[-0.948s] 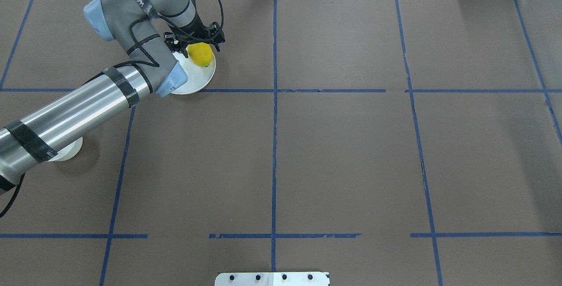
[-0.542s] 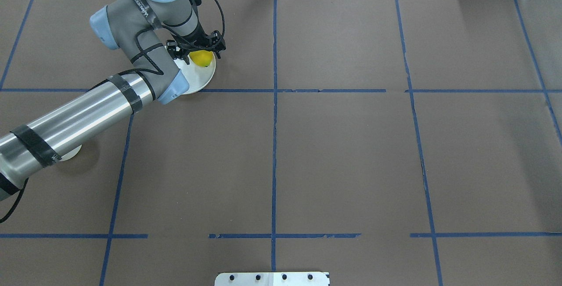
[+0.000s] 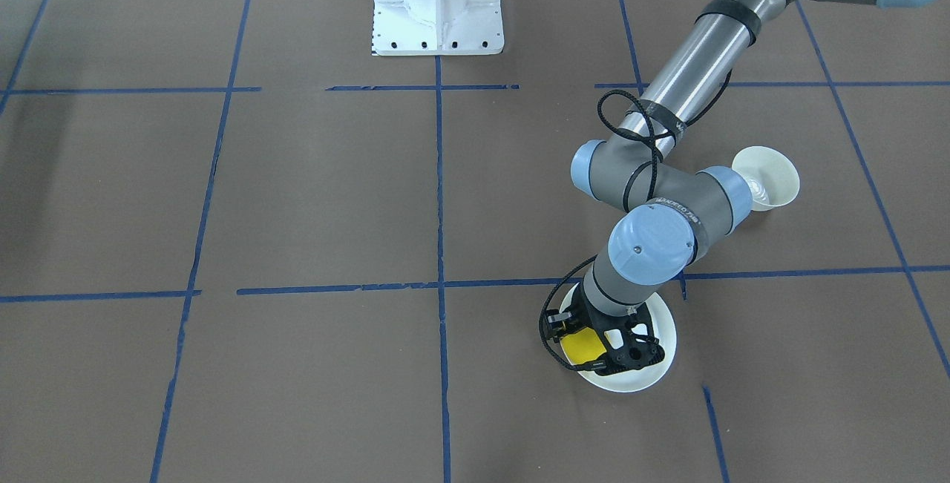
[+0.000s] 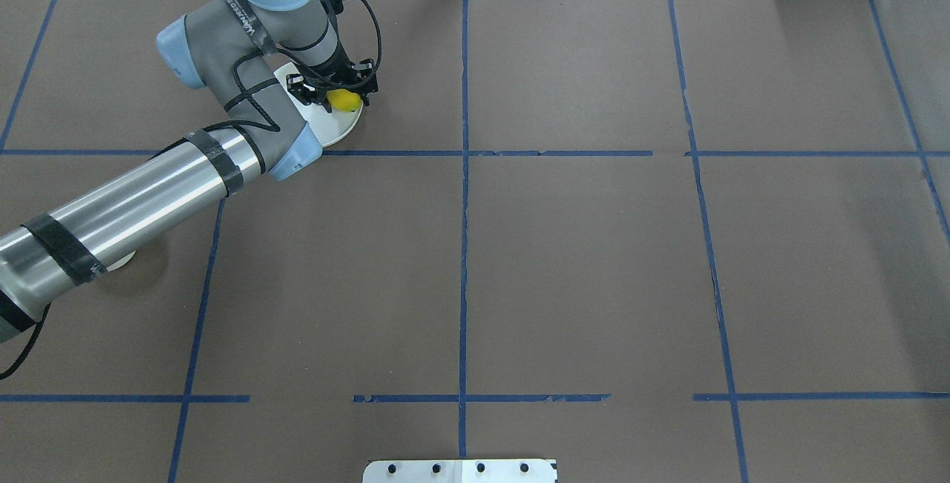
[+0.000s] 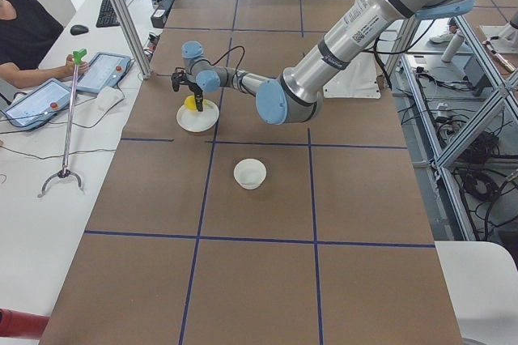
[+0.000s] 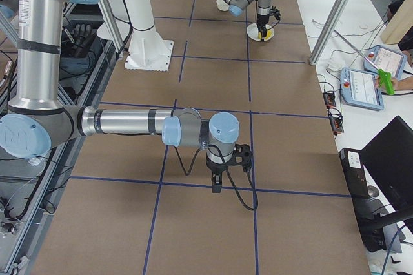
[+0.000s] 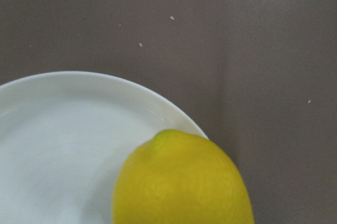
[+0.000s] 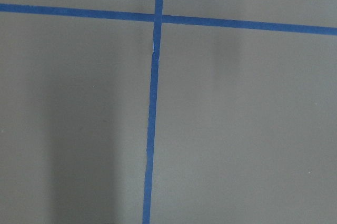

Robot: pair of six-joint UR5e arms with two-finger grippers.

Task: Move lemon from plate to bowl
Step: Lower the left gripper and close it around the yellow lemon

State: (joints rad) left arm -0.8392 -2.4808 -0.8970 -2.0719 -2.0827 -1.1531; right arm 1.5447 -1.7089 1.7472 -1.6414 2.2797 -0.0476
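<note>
The yellow lemon (image 4: 345,101) lies on the far right part of the white plate (image 4: 338,125), near its rim. It also shows in the front-facing view (image 3: 579,343) and the left wrist view (image 7: 181,182). My left gripper (image 4: 334,91) points down over the plate (image 3: 653,364) and is open. Its black fingers (image 3: 631,353) stand on either side of the lemon. The off-white bowl (image 3: 768,175) stands apart on the table, mostly hidden under my left arm in the overhead view (image 4: 119,260). My right gripper (image 6: 216,188) hangs over bare table far away; whether it is open or shut cannot be told.
The brown table is crossed by blue tape lines (image 4: 464,245). A white mount base (image 3: 438,4) stands at the robot's side of the table. A person sits with tablets (image 5: 48,90) beyond the table's far edge.
My left gripper has come down over the lemon, covering more of it. My forearm has shifted, hiding more of the bowl. The lemon has stayed on the plate.
</note>
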